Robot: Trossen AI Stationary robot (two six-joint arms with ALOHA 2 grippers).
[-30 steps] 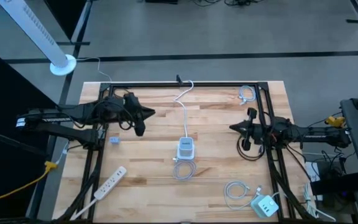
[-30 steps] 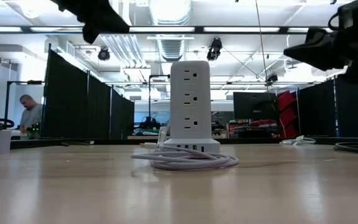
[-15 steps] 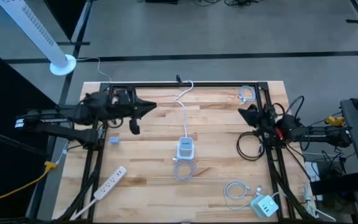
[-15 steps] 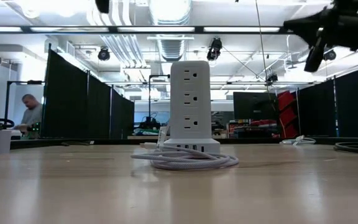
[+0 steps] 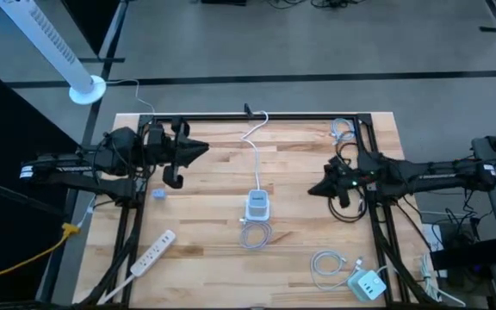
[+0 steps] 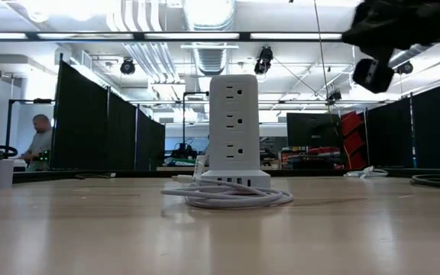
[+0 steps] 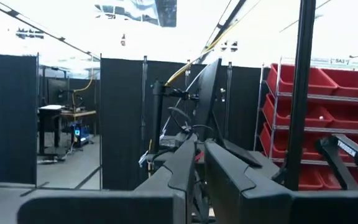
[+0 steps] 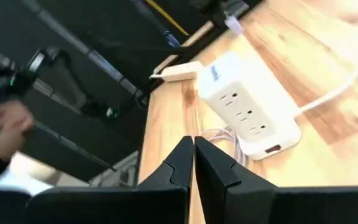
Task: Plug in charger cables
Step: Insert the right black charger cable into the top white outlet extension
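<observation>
I am swinging my right gripper (image 5: 324,189), fingers closed and empty, in toward the tower strip (image 5: 257,206), where a white cable (image 5: 254,234) lies coiled on its near side. My left gripper (image 5: 203,147), closed and empty, is held up on the left, so nothing is plugged in yet.

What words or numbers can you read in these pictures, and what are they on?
"TROSSEN", only partly legible: white letters on the black arm link in the left wrist view.
Small label on top of the white power tower: too blurred to read.
White marking on the left arm in the high view: too small to read.
</observation>
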